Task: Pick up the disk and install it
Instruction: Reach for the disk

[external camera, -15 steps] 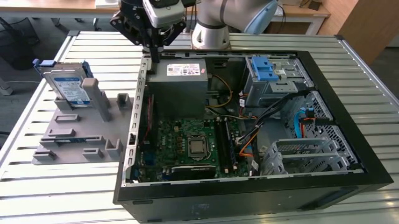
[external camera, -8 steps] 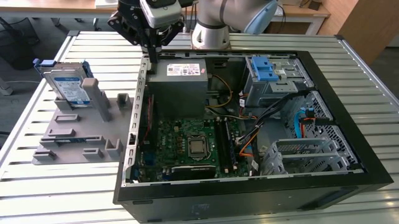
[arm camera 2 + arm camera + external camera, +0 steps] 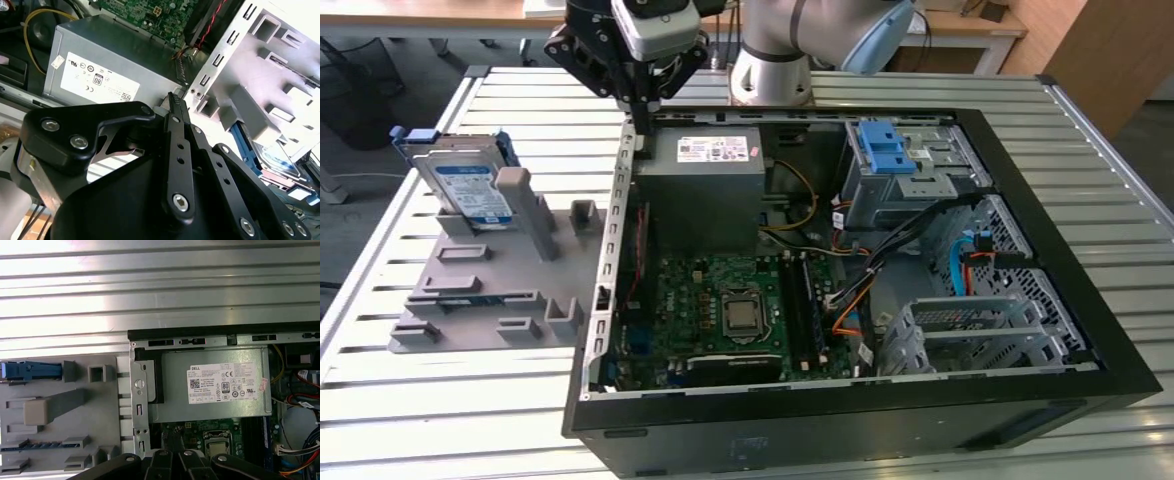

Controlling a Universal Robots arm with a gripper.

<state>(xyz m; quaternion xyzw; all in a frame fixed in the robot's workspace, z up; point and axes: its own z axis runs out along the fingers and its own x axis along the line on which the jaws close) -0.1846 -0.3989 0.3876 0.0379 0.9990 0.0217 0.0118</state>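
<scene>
Slatted metal table [image 3: 374,400], bare strips along its edges. At the exterior view's left the disk [image 3: 464,185] stands on edge in a grey fixture [image 3: 480,290], open space above it. Just right of the fixture sits the open computer case [image 3: 854,410], lying on its side, its interior crowded with board and cables. The gripper [image 3: 640,118] hangs over the case's left wall near the grey power supply [image 3: 707,185], fingers together, holding nothing, well apart from the disk. Wooden desks stand behind.

Slatted metal table [image 3: 454,420], pale wooden desk [image 3: 414,12] and brown panel [image 3: 1101,50] behind.
</scene>
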